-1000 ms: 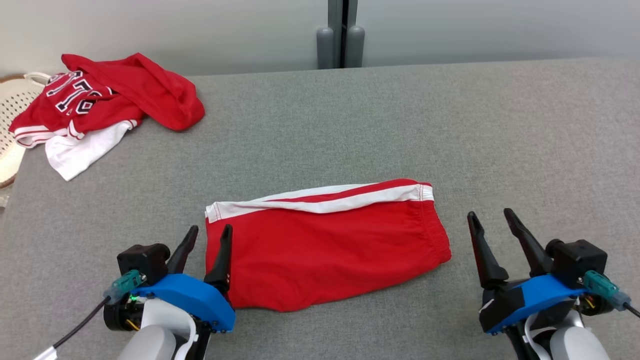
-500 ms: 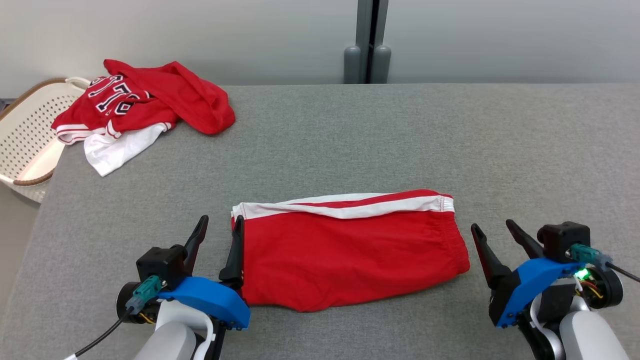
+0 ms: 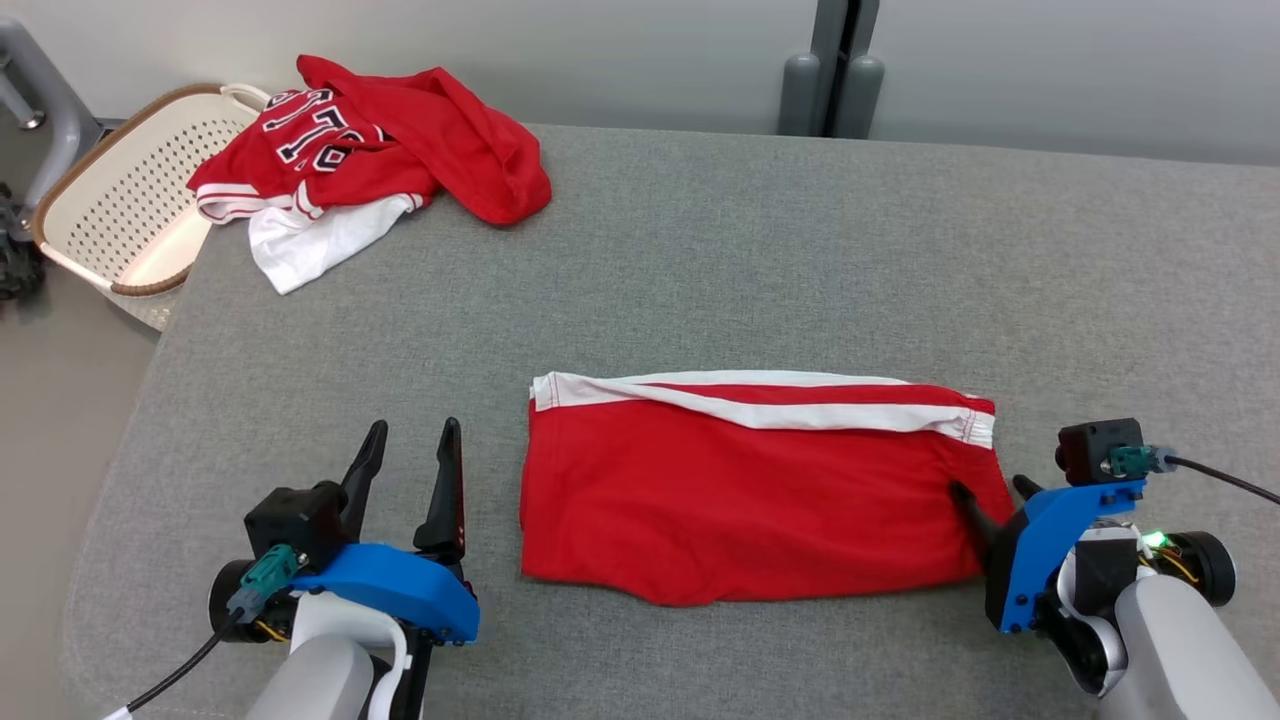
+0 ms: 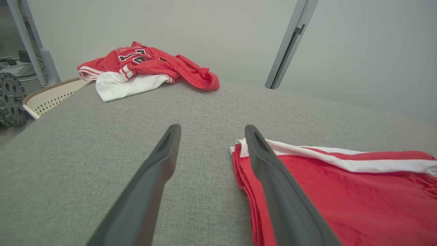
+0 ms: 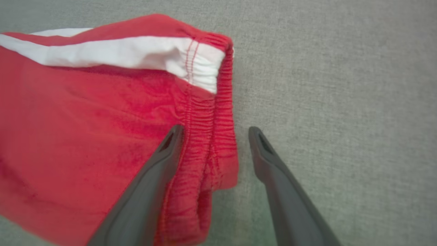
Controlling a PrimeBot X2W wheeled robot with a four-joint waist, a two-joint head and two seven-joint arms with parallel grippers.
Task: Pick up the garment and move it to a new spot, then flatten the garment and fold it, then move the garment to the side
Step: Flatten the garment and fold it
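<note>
Red shorts [image 3: 750,490] lie folded near the front of the counter [image 3: 700,250], long axis running left to right between both arms. Right tool [image 5: 215,132], jaws apart, straddles the waistband [image 5: 218,112] end. Left tool [image 3: 412,430], jaws apart, stands just beside the opposite end.

The grey fabric-covered desk [image 3: 800,250] lies bare behind the folded red shorts with a white stripe [image 3: 740,500]; a crumpled heap of red and white jerseys [image 3: 400,140] blocks its far left corner, beside a cream perforated basket [image 3: 120,210].
</note>
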